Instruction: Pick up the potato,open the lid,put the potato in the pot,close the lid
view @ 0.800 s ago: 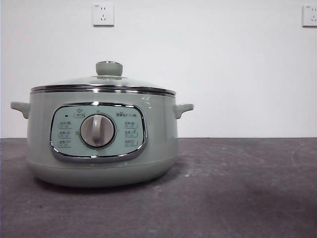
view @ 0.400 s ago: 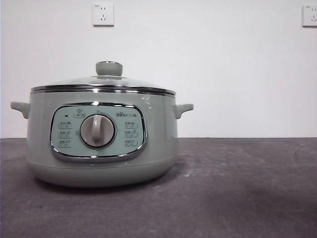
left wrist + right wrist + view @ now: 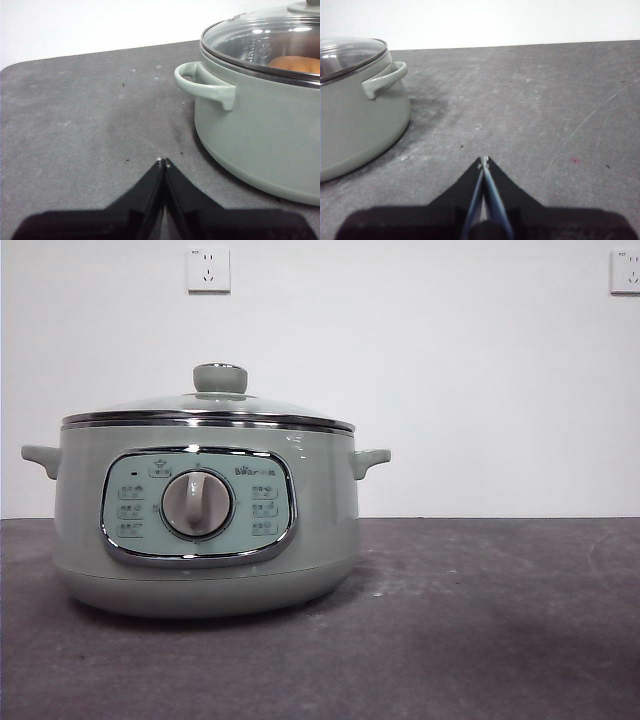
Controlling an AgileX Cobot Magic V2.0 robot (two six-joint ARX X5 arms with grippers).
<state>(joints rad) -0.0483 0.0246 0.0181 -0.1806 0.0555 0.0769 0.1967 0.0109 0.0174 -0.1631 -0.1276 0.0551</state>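
Item 1, my left claw (image 3: 164, 162): jaws pressed together, holding nothing, low over the tabletop (image 3: 80, 115) just beside the pot's side handle (image 3: 202, 87). Risk: if this arm swings toward the pot without lifting, the closed tips could strike that handle and shove the cooker.

Item 2, the pot (image 3: 205, 510): sage-green cooker, upright on the tabletop, control panel and grey dial (image 3: 197, 504) facing the front camera. No arm shows in the front view.

Item 3, the lid (image 3: 208, 405): seated level on the pot, steel rim flush all round as far as I can see, green knob (image 3: 220, 378) on top. Risk: I judge it rests loose, so any bump to the pot could slide it off centre. The glass looks slick, and the knob is the only sound hold.

Item 4, the potato (image 3: 295, 63): orange-brown shape seen through the glass in my left wrist view, inside the pot under the lid. By how things lie, the task looks complete. Risk: reopening the lid would only invite a dropped lid.

Item 5, my right claw (image 3: 484, 162): jaws together, empty, low over bare tabletop, well apart from the pot's other handle (image 3: 385, 80). Risk: small, beyond scraping the tabletop if it dips.
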